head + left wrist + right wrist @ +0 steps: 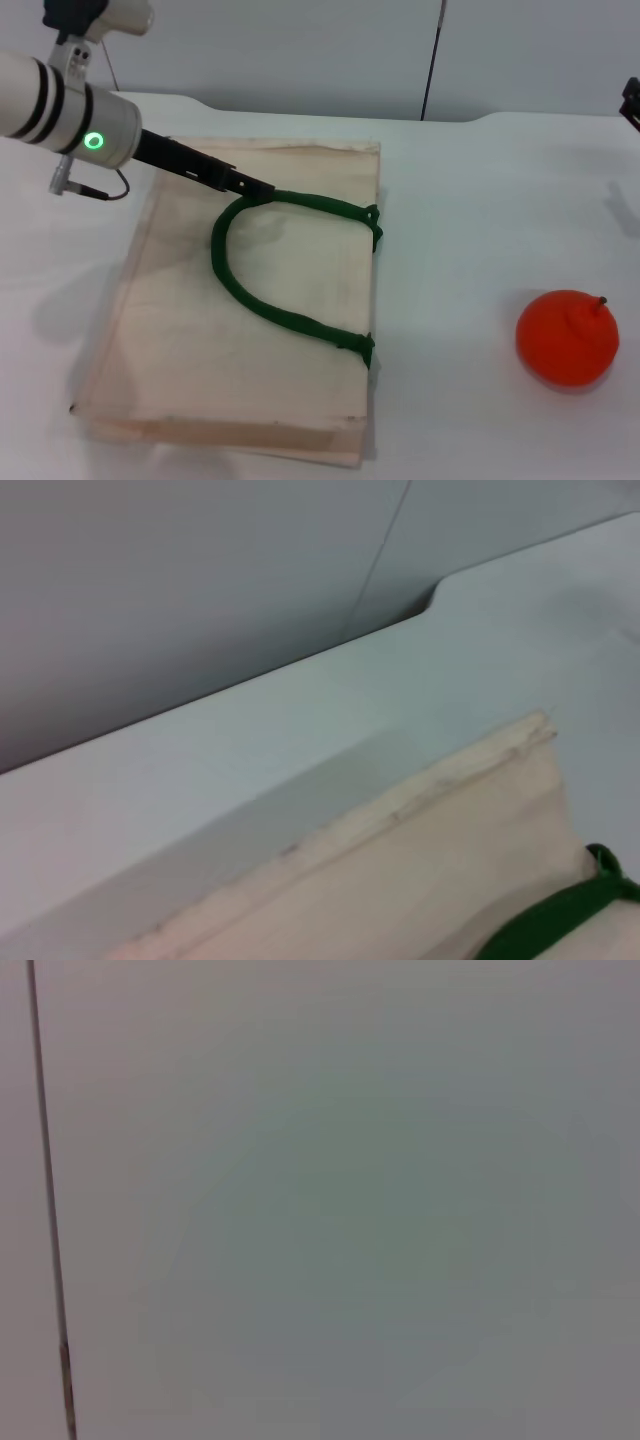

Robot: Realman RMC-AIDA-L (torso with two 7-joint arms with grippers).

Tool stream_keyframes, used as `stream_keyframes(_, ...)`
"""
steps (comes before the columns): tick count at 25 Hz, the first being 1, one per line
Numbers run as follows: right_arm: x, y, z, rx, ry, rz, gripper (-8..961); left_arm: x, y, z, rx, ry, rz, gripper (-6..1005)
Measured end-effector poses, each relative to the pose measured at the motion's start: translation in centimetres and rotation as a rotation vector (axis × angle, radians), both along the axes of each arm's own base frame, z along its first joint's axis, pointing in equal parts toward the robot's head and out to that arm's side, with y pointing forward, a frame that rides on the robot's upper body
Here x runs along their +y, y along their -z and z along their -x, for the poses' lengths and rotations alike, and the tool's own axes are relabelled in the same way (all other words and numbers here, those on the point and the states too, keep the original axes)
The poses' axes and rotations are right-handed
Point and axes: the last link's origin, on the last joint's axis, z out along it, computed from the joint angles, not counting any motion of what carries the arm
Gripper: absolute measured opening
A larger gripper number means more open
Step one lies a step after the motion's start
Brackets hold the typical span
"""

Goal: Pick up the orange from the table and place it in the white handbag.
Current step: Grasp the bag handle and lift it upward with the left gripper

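The orange [567,337] sits on the white table [480,200] at the right, well apart from the bag. The white handbag [290,400] lies flat at the left, and its green handle [270,305] loops across the cloth. My left gripper [258,188] reaches over the bag's far part with its dark fingers open at the top of the handle loop. The left wrist view shows the bag's cloth edge [420,880] and a bit of handle [560,920]. Only a dark piece of my right gripper [632,103] shows at the right edge, far above the orange.
The table's notched far edge [440,590] meets a grey wall behind. The right wrist view shows only the grey wall with a thin dark line [45,1160]. Bare tabletop lies between the bag and the orange.
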Motion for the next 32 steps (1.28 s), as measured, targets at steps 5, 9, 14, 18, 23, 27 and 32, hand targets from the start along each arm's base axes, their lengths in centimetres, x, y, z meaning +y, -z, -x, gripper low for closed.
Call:
stream_keyframes(5, 0.1, 0.1, 0.1, 0.001, -0.003, 0.001, 882, 0.1, 0.8, -0.1, 0.008, 0.008, 0.012, 870)
stream_keyframes(9, 0.1, 0.0, 0.1, 0.001, -0.003, 0.000, 882, 0.0, 1.2, -0.1, 0.009, 0.006, 0.021, 868)
stream_keyframes(14, 0.2, 0.0, 0.2, 0.001, -0.005, 0.000, 881, -0.1, 1.6, 0.1, 0.017, 0.007, 0.025, 867)
stream_keyframes(18, 0.2, 0.0, 0.3, 0.001, -0.006, 0.001, 881, -0.2, 2.2, 0.2, 0.037, 0.011, 0.035, 865)
stream_keyframes(23, 0.2, 0.1, 0.3, 0.001, -0.006, 0.001, 881, -0.4, 2.5, 0.5, 0.065, 0.012, 0.054, 740)
stream_keyframes(27, 0.1, 0.1, 0.2, 0.001, -0.005, 0.001, 881, -0.5, 2.6, 0.8, 0.081, 0.012, 0.057, 577)
stream_keyframes(32, 0.0, 0.1, -0.1, -0.001, 0.010, 0.007, 881, -0.2, 2.6, 0.2, 0.085, 0.025, 0.053, 348)
